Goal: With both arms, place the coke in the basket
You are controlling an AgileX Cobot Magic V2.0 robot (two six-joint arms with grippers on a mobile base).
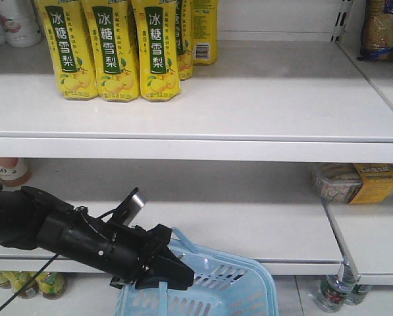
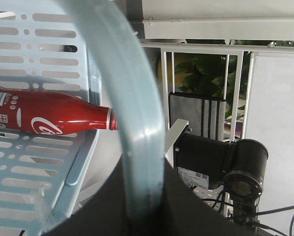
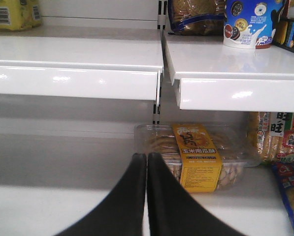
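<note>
Coke (image 2: 53, 117) lay flat inside basket (image 1: 235, 283). Left end effector (image 1: 173, 273) pinched basket handle (image 2: 132, 128). Right end effector (image 3: 147, 169) pressed together, held nothing.

the coke (image 2: 53, 117), a slim red metal bottle with white script, lies on its side inside the light-blue basket (image 2: 48, 54), cap end toward the rim, resting on the slotted plastic. the basket's folding handle (image 2: 132, 123) is raised, apparently held in the left tool (image 1: 164, 268). the basket (image 1: 242, 289) sits below the lower shelf.
</note>
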